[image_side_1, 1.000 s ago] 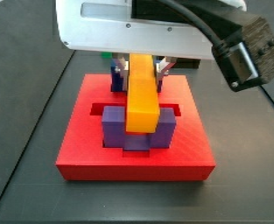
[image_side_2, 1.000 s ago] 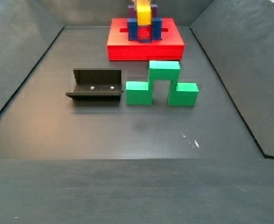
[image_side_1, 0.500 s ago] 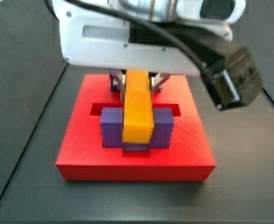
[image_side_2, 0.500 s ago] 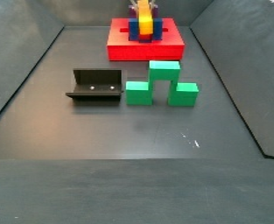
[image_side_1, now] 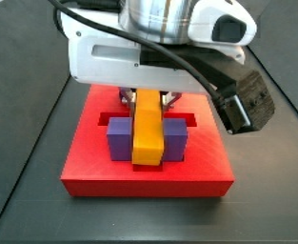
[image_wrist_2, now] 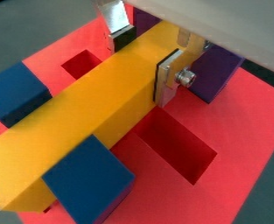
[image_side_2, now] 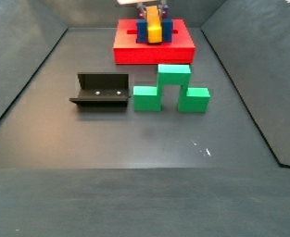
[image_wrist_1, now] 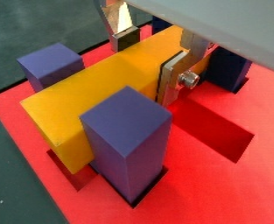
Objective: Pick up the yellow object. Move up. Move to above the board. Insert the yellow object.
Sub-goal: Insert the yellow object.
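Note:
The yellow object (image_side_1: 148,129) is a long yellow-orange bar lying level between the purple posts (image_side_1: 117,138) of the red board (image_side_1: 88,172). It is held above the board's slot. My gripper (image_side_1: 149,95) is above the board's far half and is shut on the bar's far part. In both wrist views the silver fingers (image_wrist_1: 172,79) (image_wrist_2: 168,77) press the bar (image_wrist_1: 109,92) (image_wrist_2: 92,114) from both sides, between the posts (image_wrist_1: 127,131) (image_wrist_2: 87,179). In a side view the board (image_side_2: 129,54) stands at the far end of the floor, with the bar (image_side_2: 152,32) and gripper (image_side_2: 151,11) over it.
A green stepped block (image_side_2: 172,90) and the dark fixture (image_side_2: 100,91) stand mid-floor, well away from the board. Open recessed slots (image_wrist_1: 215,131) (image_wrist_2: 174,153) show in the red board beside the bar. Dark sloping walls surround the floor.
The gripper has come down with the yellow bar. The bar sat higher above the posts before and now lies lower between them.

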Robot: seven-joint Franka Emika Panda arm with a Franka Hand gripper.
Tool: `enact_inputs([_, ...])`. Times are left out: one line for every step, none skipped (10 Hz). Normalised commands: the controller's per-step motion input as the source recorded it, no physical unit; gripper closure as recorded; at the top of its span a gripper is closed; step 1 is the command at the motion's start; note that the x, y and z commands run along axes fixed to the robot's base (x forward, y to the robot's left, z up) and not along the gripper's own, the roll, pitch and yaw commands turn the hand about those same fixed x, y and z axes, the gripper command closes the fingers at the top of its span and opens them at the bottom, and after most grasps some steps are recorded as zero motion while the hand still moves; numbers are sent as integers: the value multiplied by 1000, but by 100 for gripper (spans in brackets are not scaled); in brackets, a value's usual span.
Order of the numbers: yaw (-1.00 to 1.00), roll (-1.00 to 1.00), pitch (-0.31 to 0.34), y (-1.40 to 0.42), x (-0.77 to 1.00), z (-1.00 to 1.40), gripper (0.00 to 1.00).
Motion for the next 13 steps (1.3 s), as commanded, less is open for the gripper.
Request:
enact_inputs([0, 0, 0, -117, 0, -280, 100])
enact_inputs([0, 0, 0, -100, 0, -317, 100])
enact_inputs([0, 30, 0, -29, 0, -340, 100])
enact_inputs([0, 76, 0, 0, 17, -237, 100])
enact_inputs([0, 46, 0, 43, 0, -237, 100])
enact_inputs([0, 36, 0, 97, 0, -243, 100])
enact_inputs([0, 49, 0, 126, 23, -206, 100])
enact_inputs([0, 13, 0, 0, -29, -266, 100])
enact_inputs([0, 0, 0, -111, -3, -331, 100])
enact_inputs([0, -63, 0, -134, -29, -409, 100])
enact_inputs([0, -144, 0, -94, -69, -480, 100])
enact_inputs([0, -174, 0, 0, -114, -500, 100])
enact_inputs([0, -114, 0, 0, -100, -466, 100])
